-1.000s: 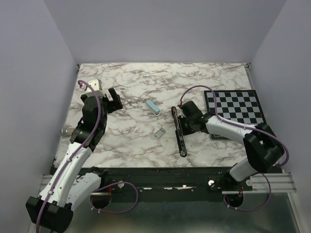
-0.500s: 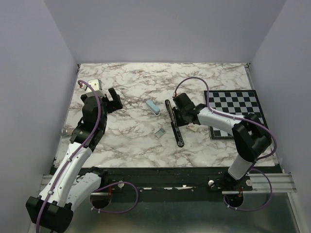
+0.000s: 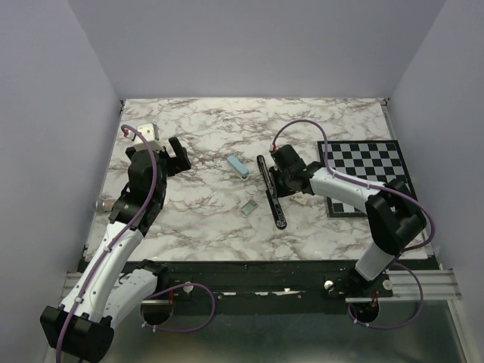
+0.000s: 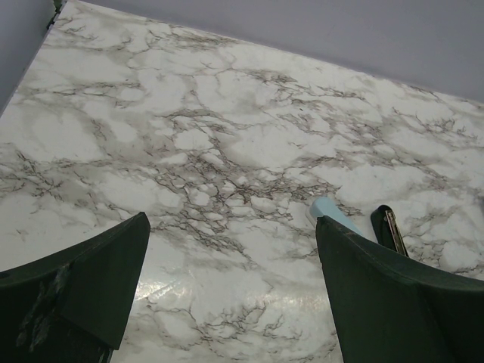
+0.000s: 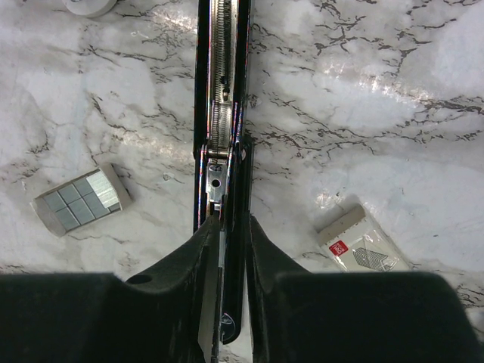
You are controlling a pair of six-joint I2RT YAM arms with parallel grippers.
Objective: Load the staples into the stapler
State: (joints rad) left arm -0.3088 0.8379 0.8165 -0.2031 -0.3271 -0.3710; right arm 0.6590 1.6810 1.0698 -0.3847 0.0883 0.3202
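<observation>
Marble tabletop (image 3: 204,128): the right claw (image 5: 232,227), slightly open over the opened stapler (image 5: 221,113), has slid it leftward, so its channel now lies near the staples (image 5: 79,198). The left claw (image 4: 231,227) hangs wide and empty; loading likely comes next.

Left gripper (image 4: 231,302) spread, right gripper (image 5: 231,227) slightly open

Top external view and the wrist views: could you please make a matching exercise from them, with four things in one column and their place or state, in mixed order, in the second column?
Things:
1. stapler
2. staples
3. left gripper
4. chessboard

Place or state:
a. open, holding nothing
b. far right in the top view
c. under the right gripper
d. lying loose, just left of the stapler in the top view

Pairs: 1-c, 2-d, 3-a, 4-b
</observation>
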